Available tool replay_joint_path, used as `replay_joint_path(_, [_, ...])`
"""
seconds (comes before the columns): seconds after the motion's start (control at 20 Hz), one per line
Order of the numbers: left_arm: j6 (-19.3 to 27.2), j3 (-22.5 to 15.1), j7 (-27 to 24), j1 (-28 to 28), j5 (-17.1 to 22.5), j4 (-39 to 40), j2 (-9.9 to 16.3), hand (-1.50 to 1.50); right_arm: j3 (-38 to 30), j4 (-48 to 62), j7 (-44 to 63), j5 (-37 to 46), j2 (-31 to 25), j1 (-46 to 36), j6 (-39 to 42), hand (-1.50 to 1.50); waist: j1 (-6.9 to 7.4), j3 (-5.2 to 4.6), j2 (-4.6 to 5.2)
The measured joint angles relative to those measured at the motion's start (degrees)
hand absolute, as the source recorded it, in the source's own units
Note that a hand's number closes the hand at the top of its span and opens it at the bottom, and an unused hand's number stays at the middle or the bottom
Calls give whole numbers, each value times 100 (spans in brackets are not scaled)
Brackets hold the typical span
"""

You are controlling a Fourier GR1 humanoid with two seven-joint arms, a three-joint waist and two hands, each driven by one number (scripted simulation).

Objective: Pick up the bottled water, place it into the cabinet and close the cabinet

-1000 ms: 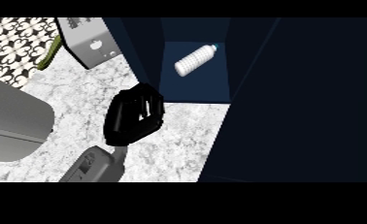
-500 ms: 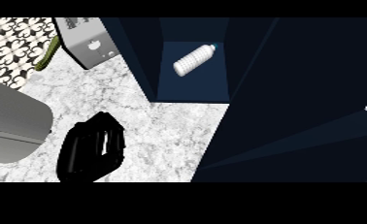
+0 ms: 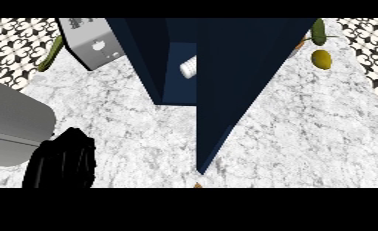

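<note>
Head view, steep look down onto a white marble counter [image 3: 288,125]. A dark blue cabinet [image 3: 148,50] stands at upper centre; its door [image 3: 236,85] is only partly closed, hiding about the right half of the opening, the door's edge tapering to a point low on the counter. A wide gap is left between door and cabinet side wall.

Bottled water [image 3: 189,67]: lying inside the cabinet, just a small white ridged end showing through the gap, the rest hidden behind the door.

Left hand [image 3: 63,162]: black, at lower left of the view, over the counter, well apart from the cabinet. It shows as a dark mass with fingers pointing up-view; I cannot tell whether they are straight or curled. Nothing visible in it. Right hand: not in this view.

Other items: a grey toaster [image 3: 92,42] at upper left, just beside the cabinet's left wall. A large grey object [image 3: 21,125] at the left edge, cut off by the frame, kind unclear. A slim green vegetable [image 3: 50,55] left of the toaster. At upper right, a yellow lemon [image 3: 321,59] below a green fruit [image 3: 317,31]. Patterned tile [image 3: 22,45] runs along the back.
</note>
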Motion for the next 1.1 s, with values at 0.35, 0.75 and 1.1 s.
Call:
replay_joint_path(0.35, [-378,272,-208,461,126,-133,223,150,-151,247,215,-65,-108,-769,-731,150,99,-5,21])
replay_joint_path(0.75, [-894,704,-245,884,420,-263,570,150,-1373,2289,-55,-979,823,-2211,-1200,150,142,6,56])
replay_joint_path(1.1, [-1281,1058,-306,1176,575,-285,715,150,-2685,4190,-869,-2327,1011,-3008,-352,150,84,14,61])
